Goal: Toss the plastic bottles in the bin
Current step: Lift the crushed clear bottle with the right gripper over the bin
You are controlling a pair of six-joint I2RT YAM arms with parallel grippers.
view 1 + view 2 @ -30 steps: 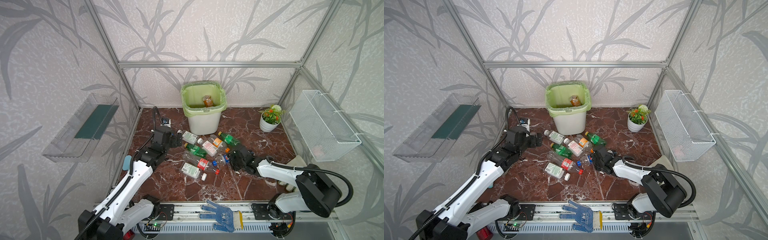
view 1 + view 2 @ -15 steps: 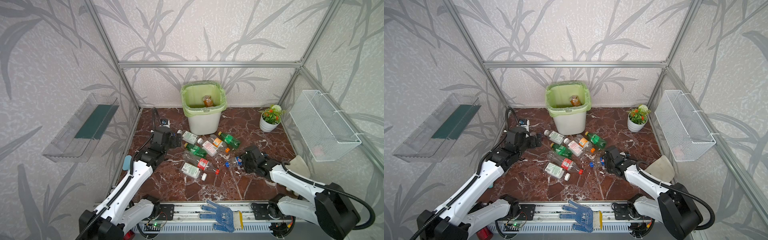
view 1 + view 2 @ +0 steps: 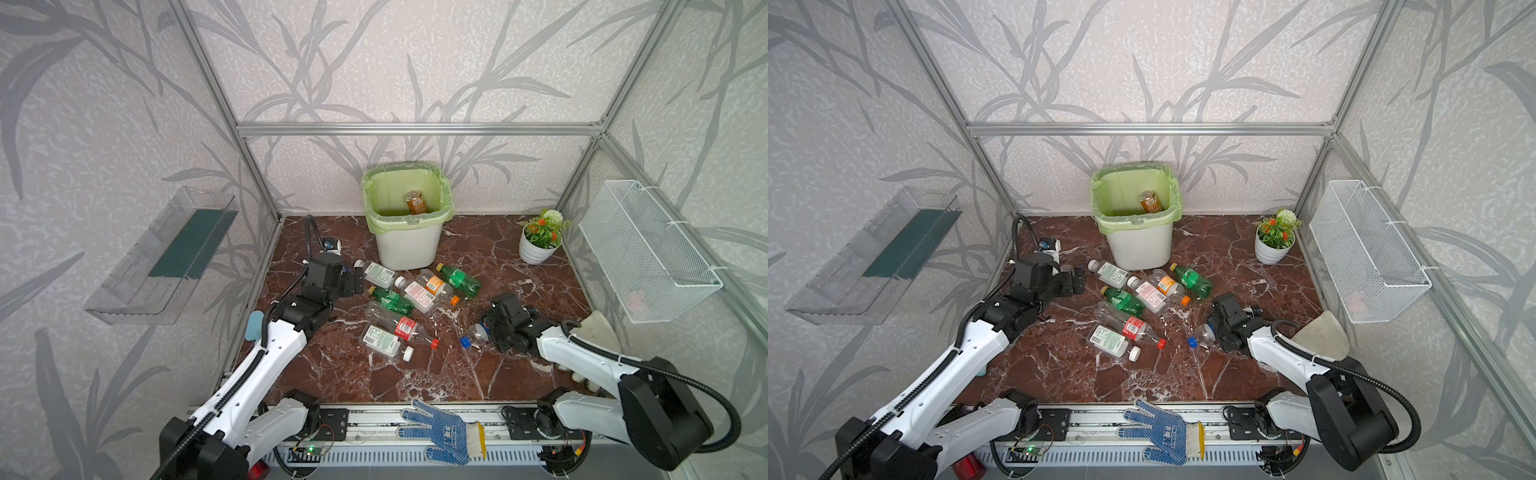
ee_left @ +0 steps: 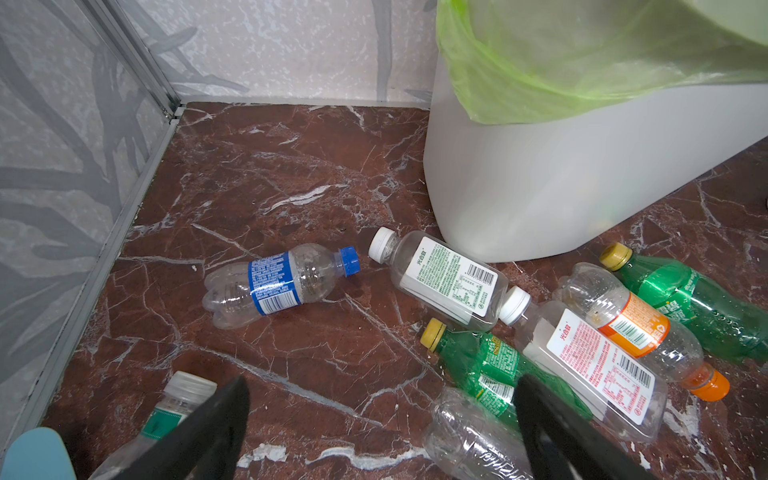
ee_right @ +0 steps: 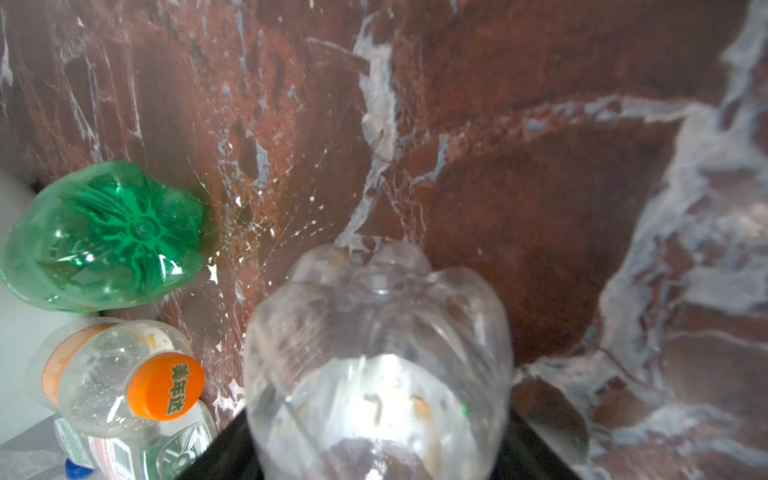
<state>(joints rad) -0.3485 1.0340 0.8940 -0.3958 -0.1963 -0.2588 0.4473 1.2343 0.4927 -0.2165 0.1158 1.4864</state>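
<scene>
One in bin: you had a single bottle in the bin (image 3: 415,202), orange label; the bin (image 3: 409,253) stood at the back wall, centre.
Cap text: the orange cap (image 5: 165,384) read "美年达".
White labels: the green-print bottle (image 4: 446,278) and the red-print bottle (image 4: 598,365) both had labels starting "光合", plus barcodes.
Other print: text on the green bottles and the blue label was too small to read.
Your right gripper (image 5: 380,411): its jaws were closing around a clear bottle (image 5: 374,332), whose base pointed away from the wrist camera.
Blue cap (image 3: 465,341): it showed just beside that gripper in both top views. I couldn't tell if it belonged to that bottle.
Your left gripper (image 4: 382,382): jaws were spread wide with nothing between them, well above the floor.
Nearest to left: the blue-label bottle (image 4: 274,286) lay on its side ahead of the jaws, apart from them. A green bottle (image 4: 478,361) lay near one finger.
Pile of bottles (image 3: 399,303): all lay on their sides in front of the bin, between your two grippers.
Floor (image 3: 490,249): red-brown marble with white veins.
Room: grey leaf-pattern walls (image 3: 415,62) and an aluminium frame (image 3: 415,129).
</scene>
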